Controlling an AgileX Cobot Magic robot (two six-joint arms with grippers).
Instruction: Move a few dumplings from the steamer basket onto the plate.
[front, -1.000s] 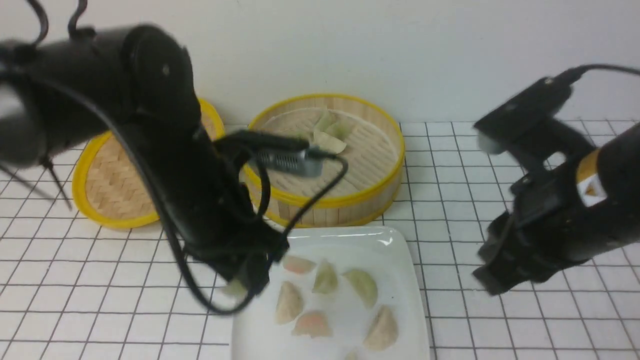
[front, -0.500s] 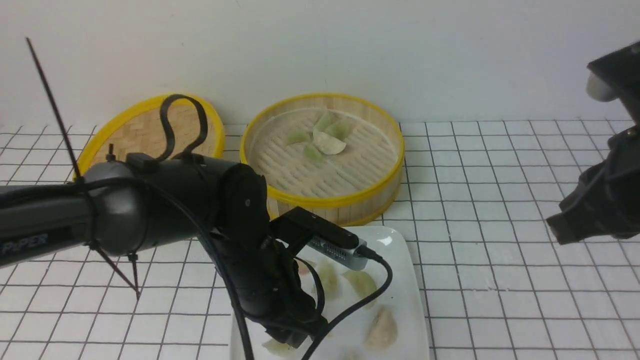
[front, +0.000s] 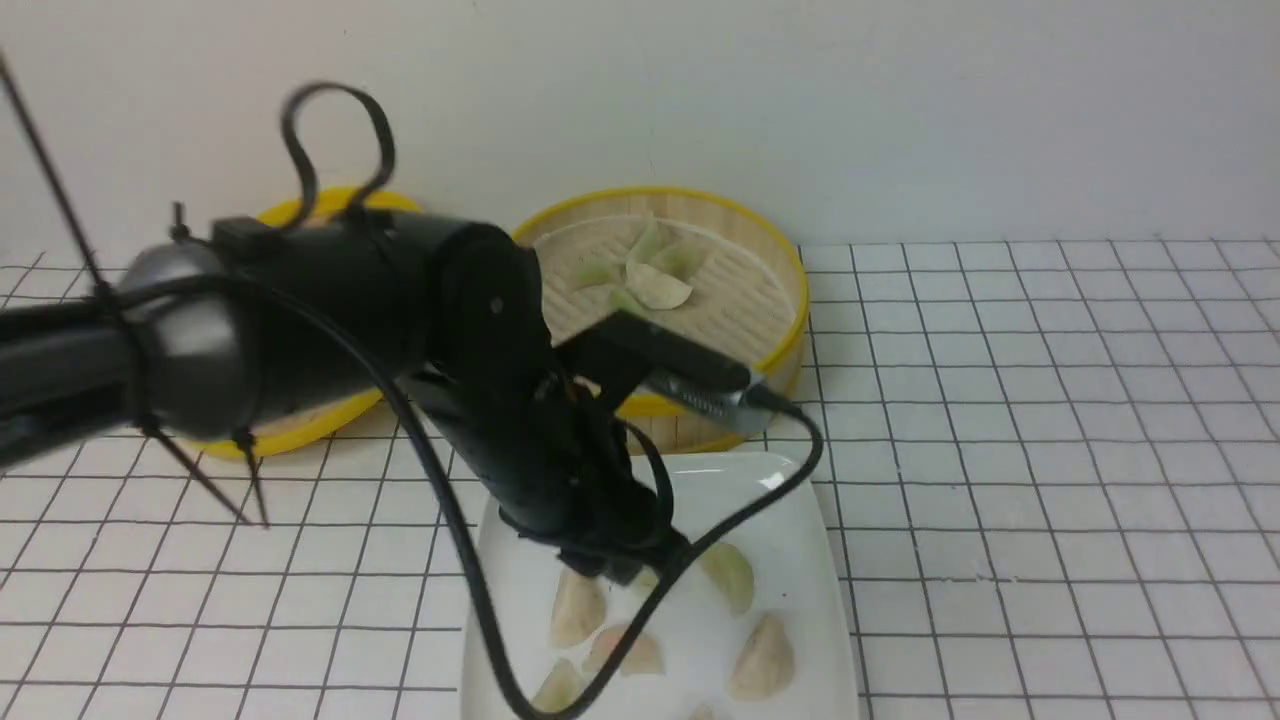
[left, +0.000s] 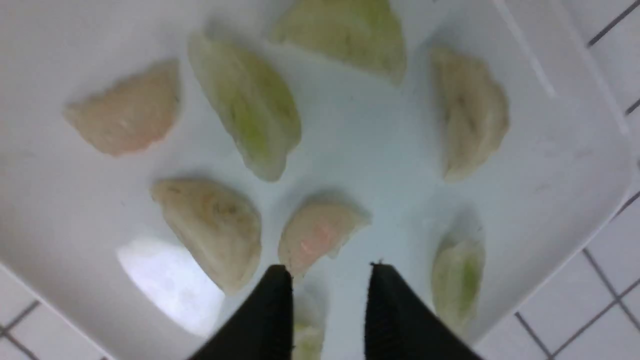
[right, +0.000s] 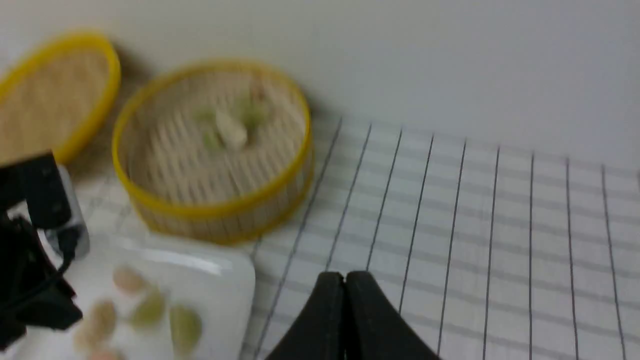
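Left wrist view: left gripper (left: 330, 285) above plate (left: 400, 165), fingertips apart, nothing between them that I can make out for certain. Dumplings (left: 220, 230) on plate, spread beneath and around gripper. More dumplings in basket (front: 780, 370), beyond gripper in front view. Right gripper (right: 345, 280) shut, well apart from plate.

Before you, pleated green, cream and pinkish dumplings (front: 763, 658) lie scattered on the glossy white square plate (front: 830, 620); more dumplings cluster inside the round, yellow-rimmed bamboo steamer basket (front: 788, 355)
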